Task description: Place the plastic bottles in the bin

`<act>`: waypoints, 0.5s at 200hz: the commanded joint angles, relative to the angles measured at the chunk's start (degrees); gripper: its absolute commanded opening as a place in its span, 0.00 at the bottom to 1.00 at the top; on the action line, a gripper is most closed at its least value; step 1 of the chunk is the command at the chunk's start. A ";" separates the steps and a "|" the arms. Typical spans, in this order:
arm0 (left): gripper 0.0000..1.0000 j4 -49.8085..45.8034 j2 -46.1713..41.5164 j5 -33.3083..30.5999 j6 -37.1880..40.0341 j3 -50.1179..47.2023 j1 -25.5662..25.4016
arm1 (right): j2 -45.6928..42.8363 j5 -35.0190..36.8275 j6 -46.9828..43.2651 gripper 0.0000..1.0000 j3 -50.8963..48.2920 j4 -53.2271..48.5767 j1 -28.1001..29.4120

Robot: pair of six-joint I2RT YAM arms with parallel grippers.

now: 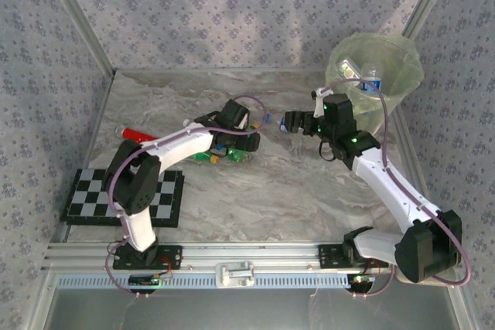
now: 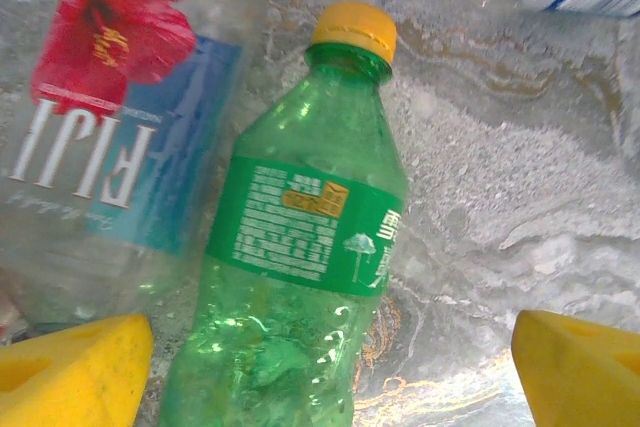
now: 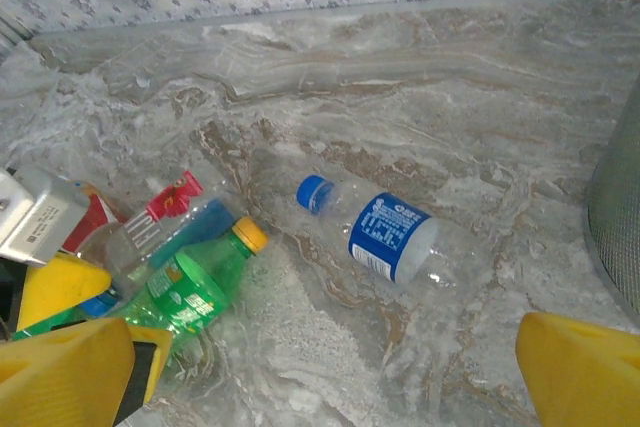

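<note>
Left wrist cam: left fingers (image 2: pixel 70 372) wide open, green bottle (image 2: pixel 300 247) lying on the table (image 2: pixel 520 177) between them. Right fingers (image 3: pixel 580 372) open too, blue-label bottle (image 3: pixel 385 242) at 12 o'clock.

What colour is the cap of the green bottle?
Yellow cap on the green bottle; clearest in the left wrist view.

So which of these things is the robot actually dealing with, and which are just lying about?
Part of the job:
- green bottle
- clear Fiji bottle
- blue-capped clear bottle
- red bottle
- bin, lined with a pale green bag

Just lying about:
- checkerboard
- the marbled table itself, which is only the work surface
</note>
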 commanded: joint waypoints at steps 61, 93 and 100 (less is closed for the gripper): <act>0.90 -7.83 7.84 -5.46 4.71 6.40 -3.78 | -0.22 -1.10 0.08 1.00 -0.47 -0.48 0.60; 0.89 -7.95 9.71 -5.61 4.49 6.87 -3.88 | -0.06 -1.64 0.18 1.00 -0.44 0.06 0.69; 0.89 -7.91 10.09 -5.64 4.43 6.88 -3.96 | 0.04 -1.79 0.18 1.00 -0.40 0.24 0.74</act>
